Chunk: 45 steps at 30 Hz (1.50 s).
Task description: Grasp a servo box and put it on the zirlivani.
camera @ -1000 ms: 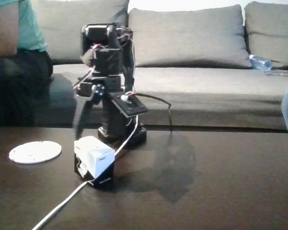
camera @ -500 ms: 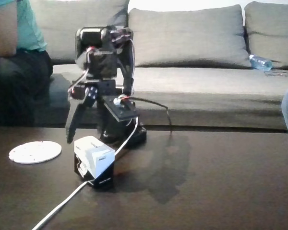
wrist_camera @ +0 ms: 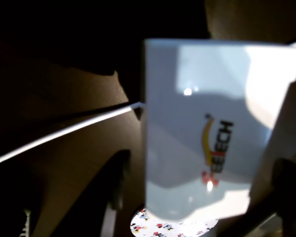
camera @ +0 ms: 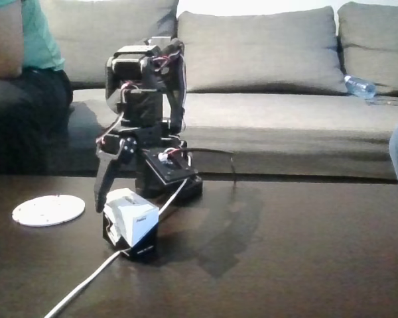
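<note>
dark table (camera: 305, 265), servo box (camera: 131, 222) beneath gripper (camera: 119, 199)

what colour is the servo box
White on top and black below, best seen in the fixed view: the servo box.

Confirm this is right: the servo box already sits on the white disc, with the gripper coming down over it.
Not right. In the fixed view the servo box stands on the dark table, well apart from the white disc to its left. The gripper is indeed down by the box.
</note>
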Each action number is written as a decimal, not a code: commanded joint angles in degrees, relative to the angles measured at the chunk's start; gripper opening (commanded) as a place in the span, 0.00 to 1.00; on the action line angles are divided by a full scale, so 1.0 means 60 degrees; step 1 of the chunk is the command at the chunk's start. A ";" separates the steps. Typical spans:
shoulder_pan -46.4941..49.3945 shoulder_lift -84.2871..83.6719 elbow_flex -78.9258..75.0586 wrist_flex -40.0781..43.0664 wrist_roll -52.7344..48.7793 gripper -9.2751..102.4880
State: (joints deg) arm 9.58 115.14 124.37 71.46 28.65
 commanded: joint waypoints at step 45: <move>0.4277 0.0205 -0.5640 0.4321 -0.3369 0.20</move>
State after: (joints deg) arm 29.71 115.14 93.16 97.21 10.81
